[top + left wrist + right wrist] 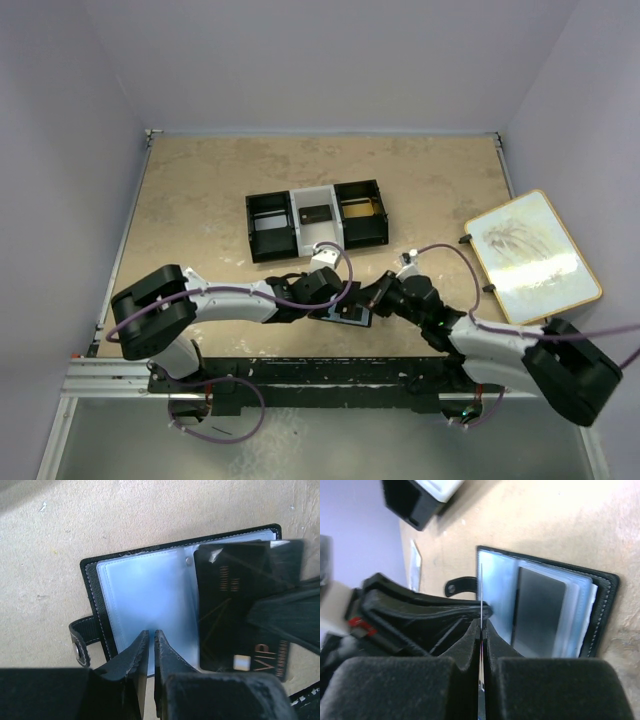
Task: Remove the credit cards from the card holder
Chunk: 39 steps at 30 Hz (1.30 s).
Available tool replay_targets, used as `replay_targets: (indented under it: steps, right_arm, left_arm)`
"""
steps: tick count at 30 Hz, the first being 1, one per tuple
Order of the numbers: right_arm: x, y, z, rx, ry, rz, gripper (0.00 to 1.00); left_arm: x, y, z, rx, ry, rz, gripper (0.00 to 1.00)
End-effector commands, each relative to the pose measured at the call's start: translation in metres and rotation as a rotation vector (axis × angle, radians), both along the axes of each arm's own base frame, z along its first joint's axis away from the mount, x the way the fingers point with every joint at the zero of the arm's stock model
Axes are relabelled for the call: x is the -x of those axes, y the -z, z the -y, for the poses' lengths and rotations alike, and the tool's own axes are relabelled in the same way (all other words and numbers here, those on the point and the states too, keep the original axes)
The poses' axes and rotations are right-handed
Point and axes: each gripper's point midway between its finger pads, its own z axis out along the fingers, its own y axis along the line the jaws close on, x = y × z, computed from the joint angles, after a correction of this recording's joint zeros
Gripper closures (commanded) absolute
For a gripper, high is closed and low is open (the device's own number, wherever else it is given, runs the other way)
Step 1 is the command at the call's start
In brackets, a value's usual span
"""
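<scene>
— What does the right gripper (481, 630) have?
— A credit card (481, 587), seen edge-on as a thin line and pinched between both fingers. It crosses the card holder (606, 595) at its left edge.
— Is the holder open?
— Yes, flat on the tan table (560, 520), with its pale-blue sleeves fanned. A dark card (540, 610) sits in one sleeve, and the snap strap (460, 586) sticks out to the left.

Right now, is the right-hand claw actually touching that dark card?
Not touching. The right wrist view shows a different card edge-on, pinched between the fingers of the right gripper.

arms (235, 300): white links, black joints | cables (440, 248): purple — looped | fingers (132, 665): black
</scene>
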Motion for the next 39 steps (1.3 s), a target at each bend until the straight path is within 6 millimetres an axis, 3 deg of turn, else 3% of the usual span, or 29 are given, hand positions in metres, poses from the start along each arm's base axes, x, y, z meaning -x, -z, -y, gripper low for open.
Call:
replay_targets:
  steps: [1, 6, 11, 13, 19, 22, 26, 35, 39]
  right_arm:
    - [-0.004, -0.013, 0.021, 0.077, 0.066, 0.056, 1.0]
    - [-0.003, -0.043, 0.034, 0.08, 0.071, 0.199, 1.0]
    - [-0.001, -0.072, 0.033, 0.057, 0.012, 0.388, 1.0]
    - [-0.002, -0.083, 0.033, 0.078, -0.014, 0.469, 1.0]
    - [-0.008, -0.126, 0.028, 0.14, -0.08, 0.779, 1.0]
    - [-0.009, -0.146, 0.023, 0.167, -0.118, 0.888, 1.0]
    - [-0.009, -0.155, 0.011, 0.26, -0.233, 1.027, 1.0]
    - [-0.017, -0.163, -0.009, 0.392, -0.392, 1.203, 1.0]
    - [-0.033, -0.167, -0.016, 0.495, -0.427, 1.25, 1.0]
  left_arm:
    - [-0.001, -0.007, -0.007, -0.004, -0.02, 0.024, 0.94]
    - [-0.009, -0.028, 0.003, 0.052, -0.046, 0.057, 0.93]
    - [-0.017, -0.076, -0.003, 0.141, -0.096, 0.139, 0.83]
    - [-0.018, -0.098, -0.01, 0.173, -0.097, 0.174, 0.74]
    - [-0.038, -0.14, -0.064, 0.121, -0.196, 0.251, 0.37]
    - [-0.057, -0.16, -0.091, 0.147, -0.237, 0.254, 0.27]
    - [-0.072, -0.179, -0.127, 0.091, -0.303, 0.269, 0.27]
    - [-0.067, -0.203, -0.214, -0.093, -0.493, 0.419, 0.26]
    - [-0.062, -0.194, -0.237, -0.137, -0.562, 0.462, 0.25]
